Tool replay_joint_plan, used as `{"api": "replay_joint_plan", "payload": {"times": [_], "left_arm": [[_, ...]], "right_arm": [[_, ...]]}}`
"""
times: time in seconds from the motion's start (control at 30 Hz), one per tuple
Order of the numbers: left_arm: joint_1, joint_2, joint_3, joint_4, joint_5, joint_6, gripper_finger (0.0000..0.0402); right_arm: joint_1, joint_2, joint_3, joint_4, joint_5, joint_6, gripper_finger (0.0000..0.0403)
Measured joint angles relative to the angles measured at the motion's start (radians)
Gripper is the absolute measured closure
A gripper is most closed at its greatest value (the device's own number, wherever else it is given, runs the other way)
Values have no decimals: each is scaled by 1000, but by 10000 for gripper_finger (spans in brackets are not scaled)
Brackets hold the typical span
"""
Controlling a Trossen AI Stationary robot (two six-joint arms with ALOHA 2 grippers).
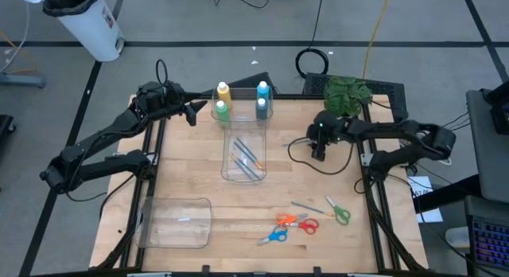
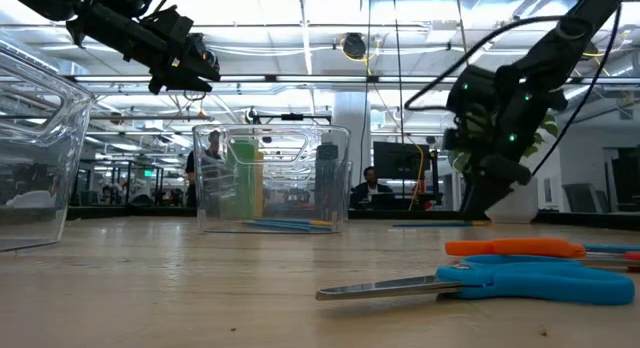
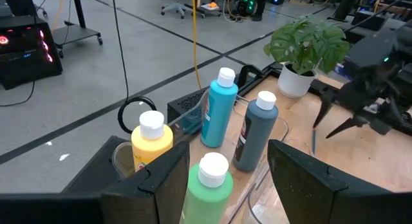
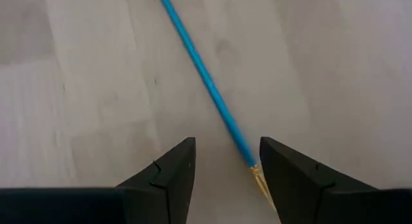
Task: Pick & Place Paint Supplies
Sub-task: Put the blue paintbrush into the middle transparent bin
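Note:
Four white-capped paint bottles stand upright at the far end of a clear bin (image 1: pixel 242 175): yellow (image 3: pixel 151 143), green (image 3: pixel 209 188), light blue (image 3: pixel 219 111) and grey-blue (image 3: pixel 257 130). Several thin brushes (image 1: pixel 248 161) lie in the bin. My left gripper (image 1: pixel 193 111) is open and raised just left of the bottles, the green one right ahead of its fingers. My right gripper (image 1: pixel 318 152) is open and points down at the table right of the bin. Its fingers stand on either side of a blue-handled brush (image 4: pixel 206 76) lying flat on the wood, near the brush's metal end (image 4: pixel 257 176).
A potted plant (image 1: pixel 347 92) stands at the far right. Orange (image 1: pixel 296 222), blue (image 1: pixel 273 236) and green (image 1: pixel 340 214) scissors and a thin stick (image 1: pixel 306 207) lie at the front right. A second clear bin (image 1: pixel 176 223) sits at the front left. People show in the room behind.

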Motion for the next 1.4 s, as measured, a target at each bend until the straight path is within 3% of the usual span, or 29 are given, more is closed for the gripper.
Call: {"api": "replay_joint_plan", "payload": {"times": [0.3,0.53,0.8,1.4], "left_arm": [[0,0,0,0,0,0,188],[0,0,0,0,0,0,188],[0,0,0,0,0,0,188],[0,0,0,0,0,0,188]], "right_arm": [[57,46,5,-72,-21,46,239],[124,-32,2,-227,112,28,239],[127,-110,-1,-403,129,104,241],[127,-55,2,-324,90,53,298]]}}
